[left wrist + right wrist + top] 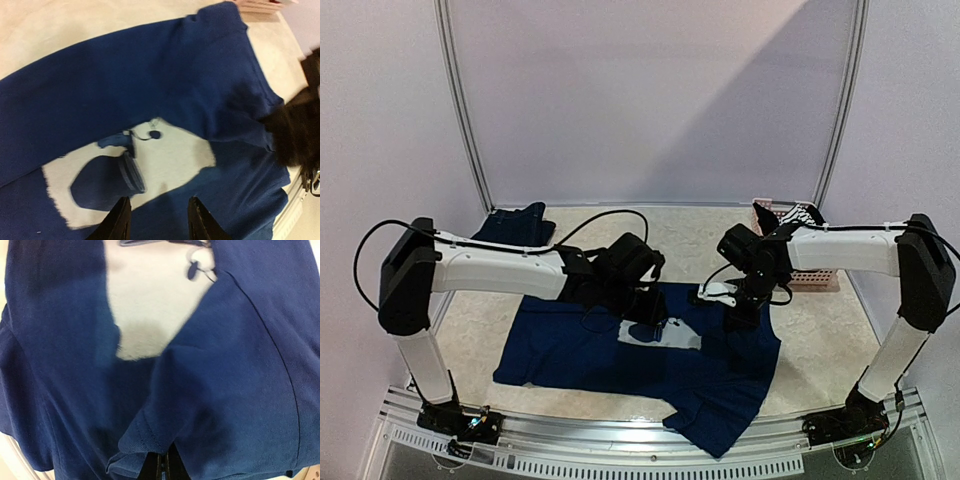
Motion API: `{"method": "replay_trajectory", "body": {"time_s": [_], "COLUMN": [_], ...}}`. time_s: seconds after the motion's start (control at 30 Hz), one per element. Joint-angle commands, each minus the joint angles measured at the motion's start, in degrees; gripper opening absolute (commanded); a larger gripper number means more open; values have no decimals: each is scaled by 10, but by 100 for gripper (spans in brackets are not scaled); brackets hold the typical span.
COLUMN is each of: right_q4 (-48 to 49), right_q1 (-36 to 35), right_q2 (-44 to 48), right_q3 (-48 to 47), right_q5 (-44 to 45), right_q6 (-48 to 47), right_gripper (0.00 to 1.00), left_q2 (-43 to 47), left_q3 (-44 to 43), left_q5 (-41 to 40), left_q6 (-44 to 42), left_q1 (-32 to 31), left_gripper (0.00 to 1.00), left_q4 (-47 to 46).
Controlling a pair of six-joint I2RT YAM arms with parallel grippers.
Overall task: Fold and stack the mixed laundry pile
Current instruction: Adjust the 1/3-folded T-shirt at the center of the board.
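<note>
Top external shows the large navy T-shirt (620, 365) spread across the near middle of the surface (700, 225), rumpled at its near right corner, with its pale square print (670, 335) face up. Left wrist alone gives the print's dark cartoon shape (blurred), with the left tool (159, 205) parted over it and nothing between its fingers. Right wrist alone shows the right tool (162, 466) closed on a folded hem of the shirt. Counted: one T-shirt, one dark denim piece (515, 225) back left, one striped piece (800, 213) on one pink basket (815, 275), two tools.
</note>
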State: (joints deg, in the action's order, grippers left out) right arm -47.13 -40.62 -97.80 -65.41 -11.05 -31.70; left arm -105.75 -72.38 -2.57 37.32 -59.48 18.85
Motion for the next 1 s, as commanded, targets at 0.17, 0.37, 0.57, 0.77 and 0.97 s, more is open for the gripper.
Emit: {"method": "replay_trajectory", "body": {"time_s": [0.17, 0.37, 0.57, 0.77, 0.97], "right_q4": [3, 23, 31, 1, -21], "right_q1": [94, 113, 127, 168, 185], "right_q2": [-24, -69, -99, -37, 68], "right_q3": [-35, -86, -113, -110, -53], "right_q5": [-69, -63, -20, -45, -43], "right_q6": [23, 55, 85, 93, 89], "right_gripper": [1, 6, 24, 30, 31], "left_q2": [-74, -82, -109, -134, -211], "left_q3": [-36, -39, -91, -142, -270], "left_q5": [-13, -15, -22, 0, 21], "left_q6": [-1, -37, -123, -255, -285], "left_q1": [-50, -61, -72, -78, -78], "left_gripper": [40, 40, 40, 40, 36], "left_q4": [-52, -71, -44, -15, 71]}}
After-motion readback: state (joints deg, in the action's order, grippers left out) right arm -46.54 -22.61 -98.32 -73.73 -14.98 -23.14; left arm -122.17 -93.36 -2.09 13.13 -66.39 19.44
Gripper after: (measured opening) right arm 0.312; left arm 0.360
